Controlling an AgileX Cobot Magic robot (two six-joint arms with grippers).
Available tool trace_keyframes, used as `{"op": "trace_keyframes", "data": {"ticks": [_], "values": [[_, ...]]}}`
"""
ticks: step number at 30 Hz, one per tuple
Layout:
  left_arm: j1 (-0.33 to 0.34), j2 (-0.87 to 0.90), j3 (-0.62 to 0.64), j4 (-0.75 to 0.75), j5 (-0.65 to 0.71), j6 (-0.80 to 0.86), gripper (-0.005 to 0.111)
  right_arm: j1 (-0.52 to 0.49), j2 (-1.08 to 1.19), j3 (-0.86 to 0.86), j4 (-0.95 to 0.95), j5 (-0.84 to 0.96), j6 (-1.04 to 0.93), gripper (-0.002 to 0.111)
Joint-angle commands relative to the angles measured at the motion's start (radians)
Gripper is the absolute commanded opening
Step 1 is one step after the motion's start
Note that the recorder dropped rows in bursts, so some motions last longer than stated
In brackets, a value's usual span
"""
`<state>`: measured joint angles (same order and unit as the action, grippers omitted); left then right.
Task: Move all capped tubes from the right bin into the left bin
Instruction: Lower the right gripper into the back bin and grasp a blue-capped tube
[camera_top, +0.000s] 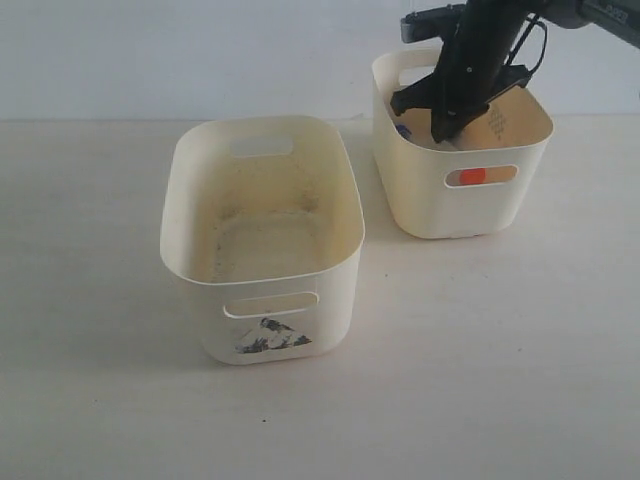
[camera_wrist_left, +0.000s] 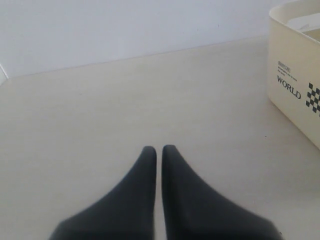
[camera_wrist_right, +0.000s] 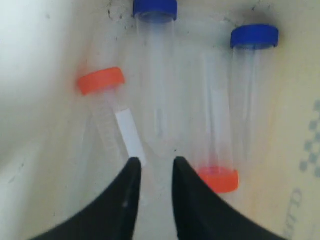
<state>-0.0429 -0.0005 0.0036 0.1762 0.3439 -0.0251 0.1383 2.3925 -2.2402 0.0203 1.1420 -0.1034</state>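
Observation:
The right bin (camera_top: 420, 205) stands at the back right, and my right gripper (camera_top: 445, 128) reaches down inside it. Several capped tubes lie on its floor. One blue-capped tube (camera_wrist_right: 156, 75) points its clear end at the gap between my right fingertips. Another blue-capped tube (camera_wrist_right: 254, 90) lies beside it. An orange-capped tube (camera_wrist_right: 107, 115) with a white label runs under one finger, and an orange cap (camera_wrist_right: 219, 180) lies against the other. The right gripper (camera_wrist_right: 153, 162) is narrowly open with nothing clearly held. The left bin (camera_top: 262, 240), with the black mountain picture, holds no tubes. My left gripper (camera_wrist_left: 159, 150) is shut over bare table.
An orange cap (camera_top: 472, 176) shows through the right bin's front handle slot. A cream bin wall printed "WORLD" (camera_wrist_left: 295, 90) stands to one side in the left wrist view. Pale tabletop (camera_top: 480, 350) lies in front of both bins.

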Motion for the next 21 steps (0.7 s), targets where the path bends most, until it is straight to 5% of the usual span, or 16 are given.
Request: {"op": "trace_keyframes", "data": {"ticks": [1,21], "values": [[-0.001,0.000,-0.004,0.000,-0.004,-0.010,0.004,-0.001,0.014,-0.005,-0.007,-0.073,0.001,0.056],[-0.001,0.000,-0.004,0.000,-0.004,-0.010,0.004,-0.001,0.105,-0.005,-0.007,-0.199,0.024,0.049]]}}
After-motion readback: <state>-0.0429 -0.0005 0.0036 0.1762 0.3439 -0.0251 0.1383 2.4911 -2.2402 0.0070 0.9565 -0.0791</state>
